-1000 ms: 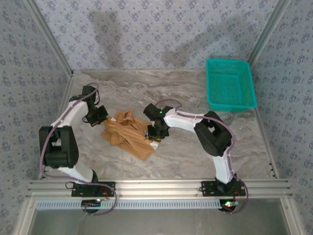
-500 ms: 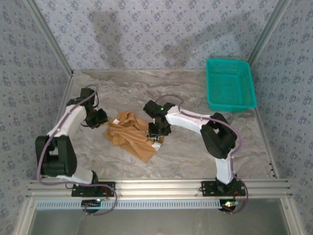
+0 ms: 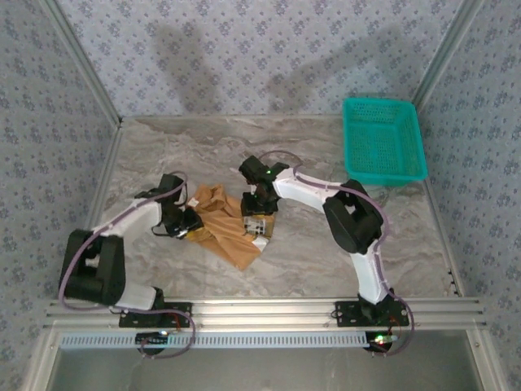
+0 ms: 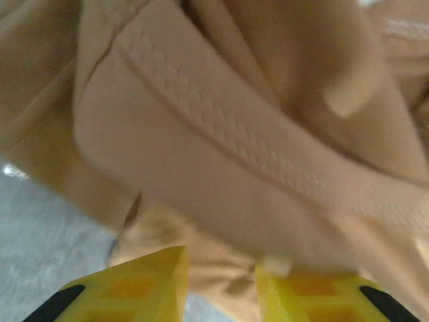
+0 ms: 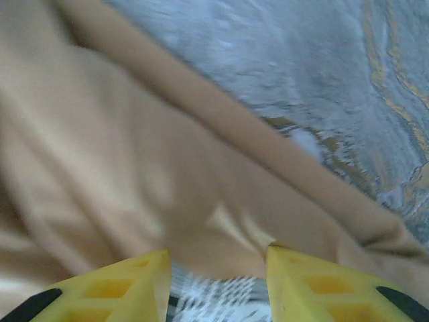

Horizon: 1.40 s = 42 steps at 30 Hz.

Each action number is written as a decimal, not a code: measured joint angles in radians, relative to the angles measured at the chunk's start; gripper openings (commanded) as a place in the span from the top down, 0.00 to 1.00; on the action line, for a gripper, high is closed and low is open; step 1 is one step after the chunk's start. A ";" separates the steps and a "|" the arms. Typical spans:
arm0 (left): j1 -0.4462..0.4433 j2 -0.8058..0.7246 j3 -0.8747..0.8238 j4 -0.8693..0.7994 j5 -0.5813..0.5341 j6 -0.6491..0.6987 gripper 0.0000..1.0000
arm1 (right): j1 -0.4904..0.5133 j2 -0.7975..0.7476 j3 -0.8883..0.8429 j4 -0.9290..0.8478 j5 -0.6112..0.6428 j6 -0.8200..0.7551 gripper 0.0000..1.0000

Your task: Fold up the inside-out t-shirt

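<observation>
The inside-out t-shirt lies crumpled on the counter between the two arms; the left gripper presses into its left edge, jaws part open at a fold of cloth; the right gripper sits at its right edge, cloth and something white between the jaws, whether clenched cannot be told

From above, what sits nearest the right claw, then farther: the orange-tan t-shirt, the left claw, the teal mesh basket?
1. Orange-tan cloth t-shirt, under the right gripper.
2. Left gripper, across the shirt.
3. Teal plastic mesh basket, far right corner.
</observation>
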 measured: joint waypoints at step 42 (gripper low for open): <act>-0.141 0.496 0.599 -0.052 0.129 0.219 0.79 | -0.081 -0.145 -0.094 0.054 0.089 0.046 0.55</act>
